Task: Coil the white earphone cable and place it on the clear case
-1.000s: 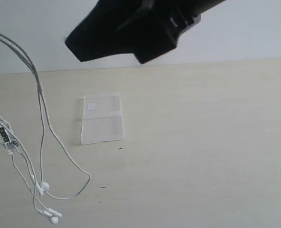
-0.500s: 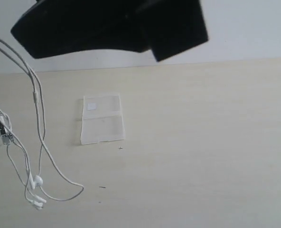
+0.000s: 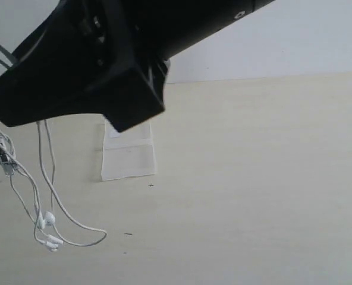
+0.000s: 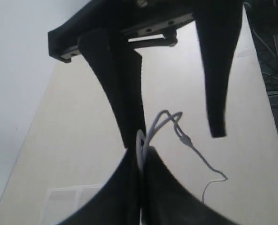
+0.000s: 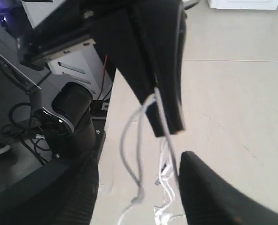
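Thin white earphone cable (image 4: pixel 185 139) pinched tight in my left gripper (image 4: pixel 140 157).
My right gripper (image 5: pixel 138 157) stands wide around its strands; the clear flat plastic case (image 3: pixel 128 160) lies apart.

Pale cream wood-grain tabletop (image 3: pixel 259 190) fills most of the exterior view, with a plain whitish wall (image 3: pixel 307 41) behind it. There are a couple of tiny dark specks on it too, one (image 3: pixel 150 185) around the middle and another (image 3: pixel 128 234) closer to the front. Past the tabletop's edge in the left wrist view there's a messy tangle of dark cables (image 4: pixel 274 51), and the right wrist view catches a thin red wire (image 5: pixel 104 77) against some light grey equipment I honestly can't make out.
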`<state>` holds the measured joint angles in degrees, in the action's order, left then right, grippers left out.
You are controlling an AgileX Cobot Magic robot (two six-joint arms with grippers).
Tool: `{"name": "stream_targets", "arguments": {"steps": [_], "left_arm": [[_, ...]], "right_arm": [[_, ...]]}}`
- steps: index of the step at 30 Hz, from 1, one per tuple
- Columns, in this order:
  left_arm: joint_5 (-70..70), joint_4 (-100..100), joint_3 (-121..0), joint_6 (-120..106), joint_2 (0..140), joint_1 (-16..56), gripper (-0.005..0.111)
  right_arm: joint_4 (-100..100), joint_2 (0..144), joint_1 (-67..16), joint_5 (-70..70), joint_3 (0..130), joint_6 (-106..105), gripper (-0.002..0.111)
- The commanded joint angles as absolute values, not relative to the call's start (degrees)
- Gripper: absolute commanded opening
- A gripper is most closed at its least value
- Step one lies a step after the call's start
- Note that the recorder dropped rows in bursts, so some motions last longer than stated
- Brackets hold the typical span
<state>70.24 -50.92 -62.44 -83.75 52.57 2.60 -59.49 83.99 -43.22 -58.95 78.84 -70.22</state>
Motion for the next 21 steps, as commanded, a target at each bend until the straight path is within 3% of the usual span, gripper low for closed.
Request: {"name": "stream_targets", "arguments": {"steps": [1, 11, 21], "left_arm": [[69.96, -52.02, -62.79, -83.68, 51.39, 2.93, 0.000], [69.96, -52.81, -62.79, -83.57, 51.30, 2.93, 0.000], [69.96, -54.18, -62.79, -83.57, 51.11, 2.93, 0.000]], "right_arm": [[-58.89, 84.75, -43.36, -56.60, 79.28, -70.32, 0.050], [-57.88, 85.38, -43.36, -55.48, 79.28, -70.32, 0.047], [-58.10, 88.82, -43.36, -57.08, 79.28, -68.93, 0.051]]}}
